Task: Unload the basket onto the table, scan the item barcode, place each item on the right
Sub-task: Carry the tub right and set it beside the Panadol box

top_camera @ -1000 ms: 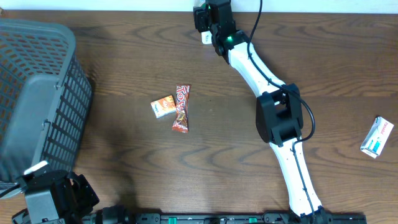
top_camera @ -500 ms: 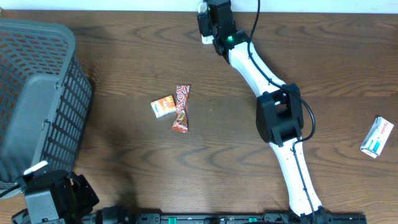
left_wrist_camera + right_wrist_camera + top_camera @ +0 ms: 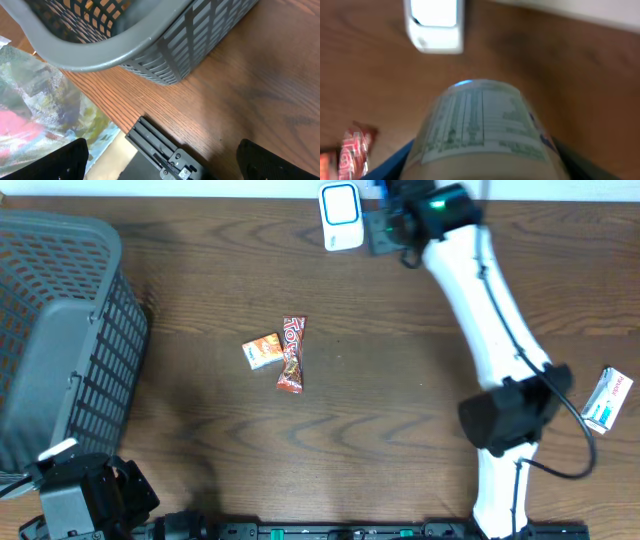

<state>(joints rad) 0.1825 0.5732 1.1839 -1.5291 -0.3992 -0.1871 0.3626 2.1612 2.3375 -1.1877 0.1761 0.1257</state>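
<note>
Labelled cylindrical container (image 3: 482, 125): clamped at about half spread in the right hand (image 3: 385, 228), top centre of the overhead view, just right of the white scanner (image 3: 341, 216) and apart from it. Left hand (image 3: 160, 167): spread wide, empty, at lower left beside the grey basket (image 3: 110, 350).

Step in hand, as judged: carrying the container away from the scanner, to set it down at the right. Best done by moving clear of the scanner and lowering the container onto the counter at the right; holding level and steady.

Container: smooth, rounded, pale wrap, print blurred. Scanner: rigid white block, rounded corners. Basket: perforated plastic lattice. Elsewhere on the dark wood-grain counter (image 3: 200, 280): crinkled red snack bar (image 3: 291, 354), small orange packet (image 3: 262, 351), white-and-teal carton (image 3: 606, 401).
</note>
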